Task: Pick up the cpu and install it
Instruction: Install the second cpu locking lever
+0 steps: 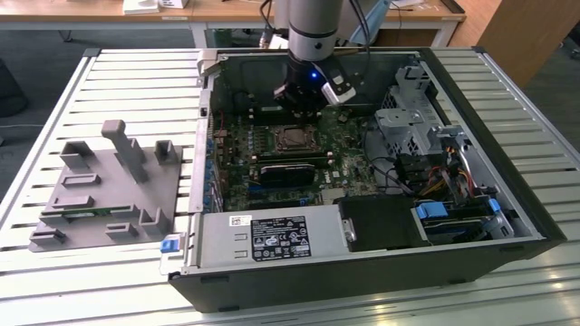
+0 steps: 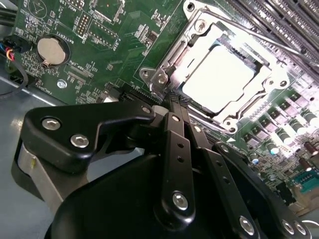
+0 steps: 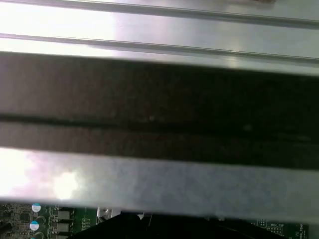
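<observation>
The cpu (image 2: 219, 79) lies flat in its motherboard socket, its shiny silver top glaring white inside the metal retention frame (image 2: 164, 74). In the exterior view the socket with the cpu (image 1: 292, 138) sits mid-board inside the open computer case. My gripper (image 1: 303, 112) hangs just above and behind the socket, towards the case's back wall. In the second wrist view my gripper (image 2: 172, 99) has its black fingers drawn together, shut, with nothing seen between them, and the tips end beside the socket frame's corner.
A black heatsink block (image 1: 285, 173) lies on the board below the socket. The power supply (image 1: 272, 238) and drive cage (image 1: 408, 125) crowd the case. A grey fixture tray (image 1: 100, 183) holding a green memory stick (image 1: 86, 212) stands on the exterior view's left. A coin battery (image 2: 51, 51) sits nearby.
</observation>
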Robot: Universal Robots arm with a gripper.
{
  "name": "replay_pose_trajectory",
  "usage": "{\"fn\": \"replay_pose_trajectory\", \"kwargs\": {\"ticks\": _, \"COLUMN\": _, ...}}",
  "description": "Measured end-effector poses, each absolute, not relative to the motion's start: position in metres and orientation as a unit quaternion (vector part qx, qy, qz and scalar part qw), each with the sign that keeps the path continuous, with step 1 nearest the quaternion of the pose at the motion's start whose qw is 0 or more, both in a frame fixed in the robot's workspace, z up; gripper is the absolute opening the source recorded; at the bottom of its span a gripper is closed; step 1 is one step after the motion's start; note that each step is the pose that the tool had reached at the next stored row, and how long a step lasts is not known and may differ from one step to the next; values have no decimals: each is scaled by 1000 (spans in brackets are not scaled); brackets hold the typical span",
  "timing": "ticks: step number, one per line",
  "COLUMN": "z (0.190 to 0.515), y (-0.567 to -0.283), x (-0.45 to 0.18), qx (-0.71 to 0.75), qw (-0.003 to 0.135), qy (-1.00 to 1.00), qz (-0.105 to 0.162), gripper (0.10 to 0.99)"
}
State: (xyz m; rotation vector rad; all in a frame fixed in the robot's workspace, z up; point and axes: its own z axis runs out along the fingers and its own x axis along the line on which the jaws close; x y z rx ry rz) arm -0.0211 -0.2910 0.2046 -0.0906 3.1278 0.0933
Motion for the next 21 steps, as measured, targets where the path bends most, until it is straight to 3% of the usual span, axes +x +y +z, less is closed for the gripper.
{"fn": "replay_pose_trajectory", "kwargs": {"ticks": 9, "z": 206, "y": -296, "x": -21, "qx": -29, "qw": 6, "qy": 999, "qz": 30, "gripper": 106}}
{"fn": "replay_pose_trajectory", "kwargs": {"ticks": 21, "z": 238, "y": -299, "x": -21, "qx": -29, "qw": 5, "qy": 999, "qz": 30, "gripper": 106}}
